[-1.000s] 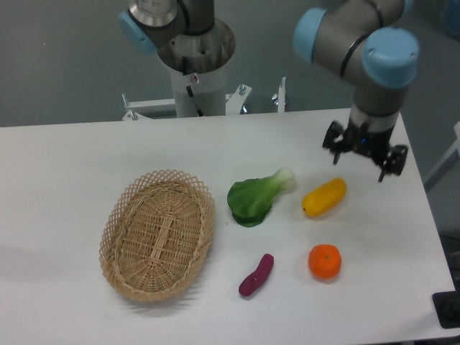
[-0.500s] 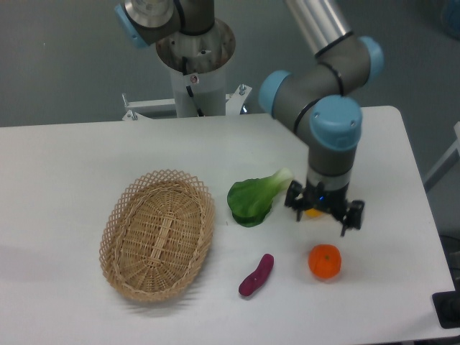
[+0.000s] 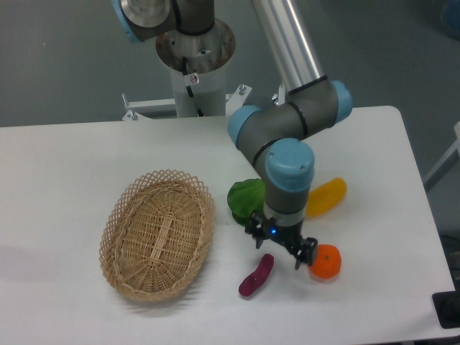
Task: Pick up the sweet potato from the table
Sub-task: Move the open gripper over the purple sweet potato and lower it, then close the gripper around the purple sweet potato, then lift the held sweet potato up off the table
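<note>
The sweet potato (image 3: 256, 276), a slender dark purple tuber, lies on the white table (image 3: 65, 180) at the front, right of the basket. My gripper (image 3: 279, 248) hangs just above and slightly right of its upper end, fingers open and pointing down, holding nothing. The orange (image 3: 325, 261) sits right beside the gripper's right finger.
A wicker basket (image 3: 158, 233) stands at the left. A green leafy vegetable (image 3: 246, 198) lies partly behind my arm. A yellow oblong vegetable (image 3: 326, 196) lies to the right. The robot base (image 3: 195, 65) is at the back.
The gripper has moved left and toward the front, from over the yellow vegetable to just above the sweet potato. The objects have not moved.
</note>
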Motion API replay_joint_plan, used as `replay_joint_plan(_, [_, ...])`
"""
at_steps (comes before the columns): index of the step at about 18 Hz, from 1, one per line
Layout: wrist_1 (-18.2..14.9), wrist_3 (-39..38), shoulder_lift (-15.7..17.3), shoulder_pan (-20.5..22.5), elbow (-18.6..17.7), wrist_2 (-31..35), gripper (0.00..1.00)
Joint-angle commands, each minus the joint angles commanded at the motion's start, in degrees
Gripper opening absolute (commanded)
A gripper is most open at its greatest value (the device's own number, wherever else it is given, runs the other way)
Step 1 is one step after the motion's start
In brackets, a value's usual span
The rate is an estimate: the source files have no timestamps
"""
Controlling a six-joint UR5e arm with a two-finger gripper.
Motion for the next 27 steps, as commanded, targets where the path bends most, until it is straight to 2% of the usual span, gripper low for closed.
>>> replay_joint_plan(7, [4.57, -1.93, -3.61, -1.76, -0.26, 0.61, 1.0])
replay_joint_plan(12, [5.02, -2.64, -3.7, -2.2, -0.62, 0.88, 1.0])
replay_joint_plan(13, [5.02, -2.99, -3.44, -2.12, -0.36, 0.88, 0.89])
replay_joint_plan(15, [5.02, -3.26, -3.09, -2.12, -0.53, 0.79, 0.55])
replay_joint_plan(17, [5.02, -2.9, -3.0, -2.12, -0.35, 1.31, 0.37])
replay_joint_plan(23, [5.02, -1.94, -3.0, -2.12, -0.18, 3.08, 0.29])
replay_joint_plan(27, [5.11, -1.5, -2.65, -2.12, 0.87, 3.16, 0.28])
